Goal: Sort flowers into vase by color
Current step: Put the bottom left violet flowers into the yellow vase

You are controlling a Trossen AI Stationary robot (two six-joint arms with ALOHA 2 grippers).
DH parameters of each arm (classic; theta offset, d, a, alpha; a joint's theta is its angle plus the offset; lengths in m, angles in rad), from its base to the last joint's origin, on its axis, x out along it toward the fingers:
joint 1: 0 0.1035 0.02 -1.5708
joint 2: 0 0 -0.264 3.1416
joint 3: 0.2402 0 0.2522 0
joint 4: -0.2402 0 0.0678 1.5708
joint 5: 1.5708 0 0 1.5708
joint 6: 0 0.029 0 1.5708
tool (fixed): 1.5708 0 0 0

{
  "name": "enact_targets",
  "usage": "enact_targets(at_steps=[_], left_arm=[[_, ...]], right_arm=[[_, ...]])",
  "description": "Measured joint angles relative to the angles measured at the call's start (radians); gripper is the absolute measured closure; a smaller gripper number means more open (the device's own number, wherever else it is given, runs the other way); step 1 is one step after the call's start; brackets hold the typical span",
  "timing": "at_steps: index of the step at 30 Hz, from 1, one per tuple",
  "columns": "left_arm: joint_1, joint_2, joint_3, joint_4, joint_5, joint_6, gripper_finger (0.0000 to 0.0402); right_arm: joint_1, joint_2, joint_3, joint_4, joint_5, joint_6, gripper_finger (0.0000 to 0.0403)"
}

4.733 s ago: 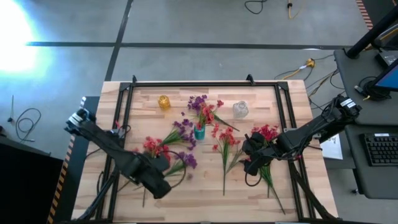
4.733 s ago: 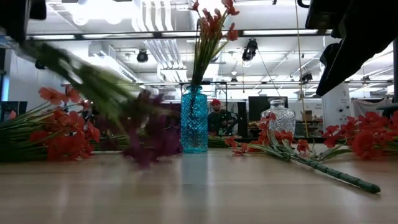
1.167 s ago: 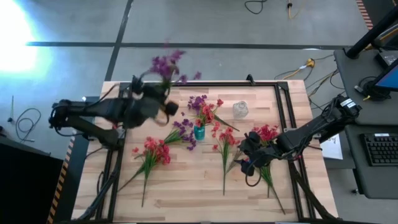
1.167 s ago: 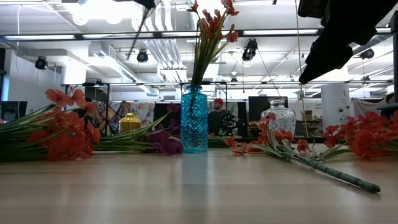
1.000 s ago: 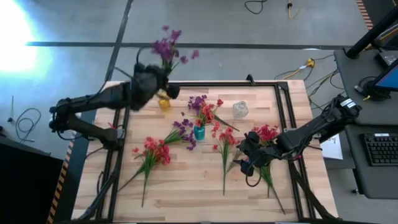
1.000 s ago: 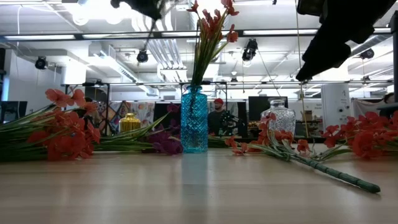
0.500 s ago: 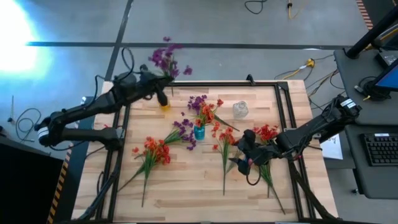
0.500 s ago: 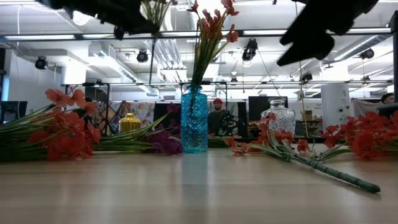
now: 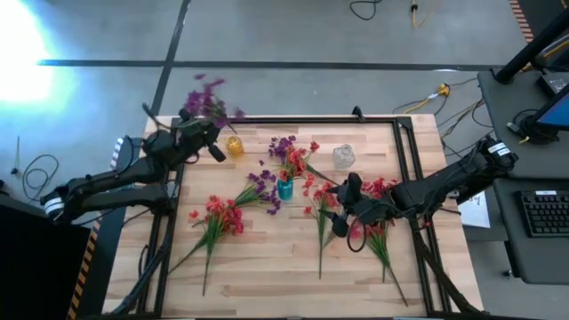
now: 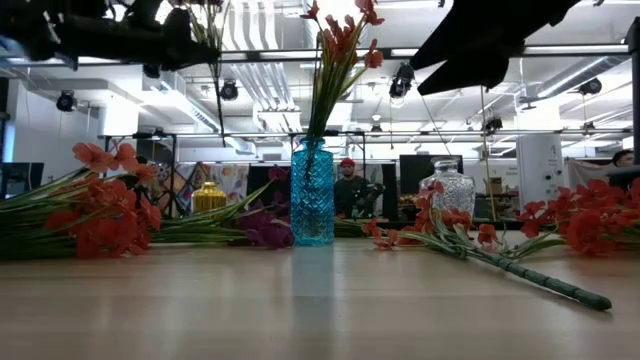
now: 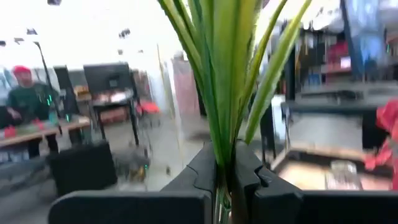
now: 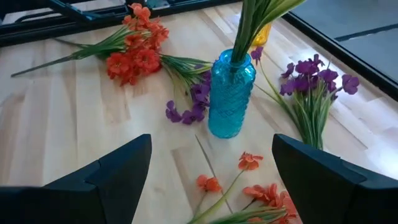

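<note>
Left gripper [image 9: 212,140] is raised over the far-left corner of the light wooden table [image 9: 267,276], clamped tight on a purple-blossom sprig with green stems [image 9: 206,96]. High view shows the blossoms hanging out past the table's far edge. Left wrist view shows the green stalks [image 11: 225,81] pinched between the dark fingers [image 11: 202,174]; blossoms are out of that frame.

Right gripper [image 9: 342,212] hovers right of centre with fingers spread wide, holding nothing. Right wrist view looks down between them at the teal textured glass vase [image 12: 231,94], with loose red blossoms [image 12: 249,160] on the table under the gap.

The teal vase stands mid-table and holds red sprigs [image 10: 340,50]; low view shows them upright. High view also shows purple blossoms [image 9: 283,144] at it. A small yellow vase [image 9: 234,146] sits on the far left just beside the left gripper, and a clear glass vase [image 9: 344,156] on the far right.

On the table: a red bunch [image 9: 218,216] at near left, a purple sprig [image 9: 262,188] just left of the teal vase, and red sprigs [image 9: 380,189] on the right around the right arm. Low view and left wrist view show a person [image 10: 347,188] in the room behind.
</note>
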Motion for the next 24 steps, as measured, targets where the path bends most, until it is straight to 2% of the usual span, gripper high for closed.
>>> enact_targets(at_steps=[6,11,24], left_arm=[[0.030,-0.007,-0.093,0.043,-0.136,0.014,0.0401],[0.057,0.023,-0.107,0.052,-0.134,-0.028,0.0401],[0.057,0.064,-0.105,0.024,-0.129,-0.166,0.0401]], right_arm=[[-0.006,0.002,0.000,0.002,0.013,-0.025,0.0078],[-0.021,0.005,0.000,0.007,0.044,-0.027,0.0078],[-0.029,0.005,0.000,0.052,0.044,-0.027,0.0078]])
